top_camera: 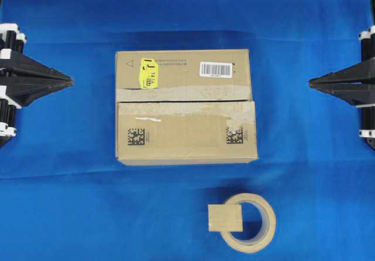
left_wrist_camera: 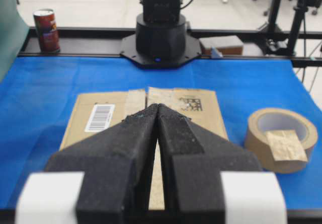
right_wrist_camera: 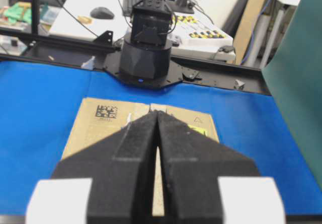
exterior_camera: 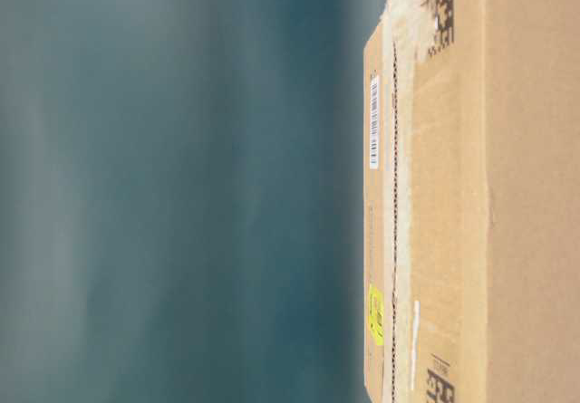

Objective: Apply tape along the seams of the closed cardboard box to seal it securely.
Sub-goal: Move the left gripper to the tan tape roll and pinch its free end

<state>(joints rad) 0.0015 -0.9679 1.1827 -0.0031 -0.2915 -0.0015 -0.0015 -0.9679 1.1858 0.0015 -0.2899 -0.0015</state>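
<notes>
On the left rim of the tape roll (top_camera: 251, 230) lies the tape (top_camera: 225, 219), a thin, light, floppy square, likely sticky underneath; best pinched at a free edge and peeled up. Beyond it sits the cardboard box (top_camera: 186, 105), its seam (top_camera: 184, 101) unsealed. Left jaws (top_camera: 69, 82) and right jaws (top_camera: 312, 83) are pressed together, empty, well apart from everything on the bench (top_camera: 70, 202).

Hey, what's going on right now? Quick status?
Both grippers, left and right, shut, empty. Cardboard box centered, seam untaped. Tape piece on roll. Nothing blocking.
</notes>
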